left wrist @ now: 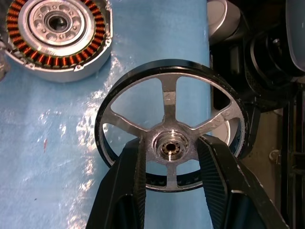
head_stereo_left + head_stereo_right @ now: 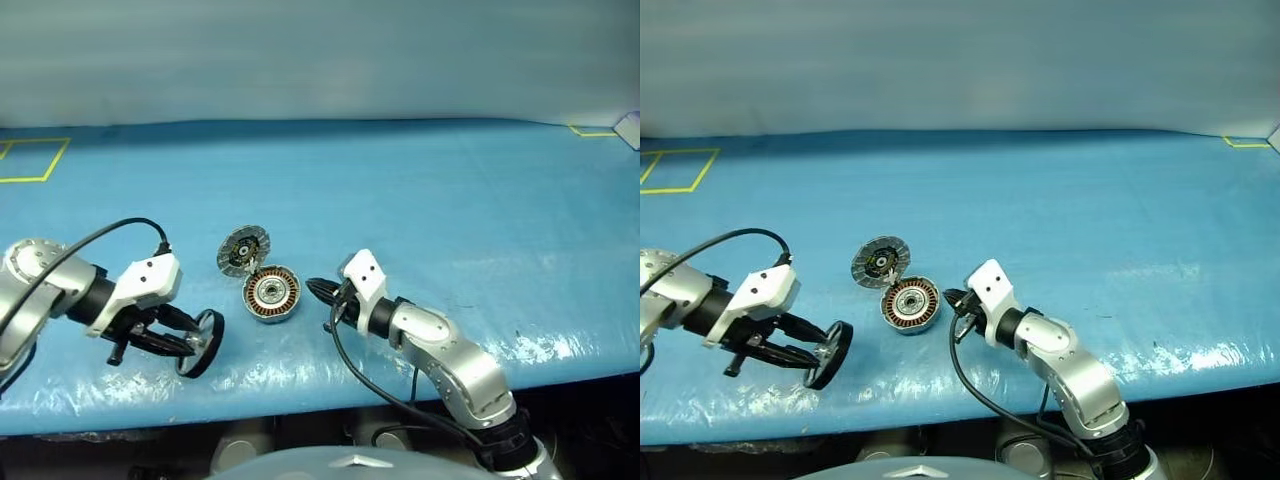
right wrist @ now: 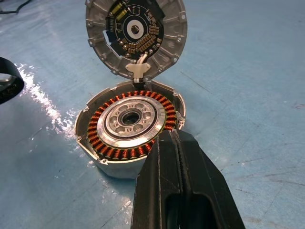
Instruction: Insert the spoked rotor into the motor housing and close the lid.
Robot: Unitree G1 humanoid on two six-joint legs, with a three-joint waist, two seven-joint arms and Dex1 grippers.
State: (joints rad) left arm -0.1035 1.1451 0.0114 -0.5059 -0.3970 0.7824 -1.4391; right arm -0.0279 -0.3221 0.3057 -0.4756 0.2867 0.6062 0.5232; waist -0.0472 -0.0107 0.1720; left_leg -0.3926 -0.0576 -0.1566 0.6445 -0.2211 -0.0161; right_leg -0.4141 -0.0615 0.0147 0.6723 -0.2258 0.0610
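Two black fingers [image 1: 125,191] of the left gripper [image 1: 170,188] were clamped on the shiny hub at the middle of the spoked rotor [image 1: 167,100], one finger on each side of the hub, with the dark rim and silver spokes standing out beyond the fingertips. Rotor was carried on edge, near the table's front edge, to the left of the motor housing [image 2: 271,294] and apart from it.

Right gripper [image 3: 174,143] had its fingers pressed together, holding nothing; the tips were just off the housing's rim on its right side, not touching it.

Housing stood open on the blue table [image 2: 450,200], copper windings showing, its centre bare. Lid [image 2: 243,250] was tipped up behind it, joined at the edge, inner face toward the camera.

Judgement on progress: rotor picked up, but not yet inserted. Left to do: bring rotor over the housing, turn it flat, seat it, then swing lid down.
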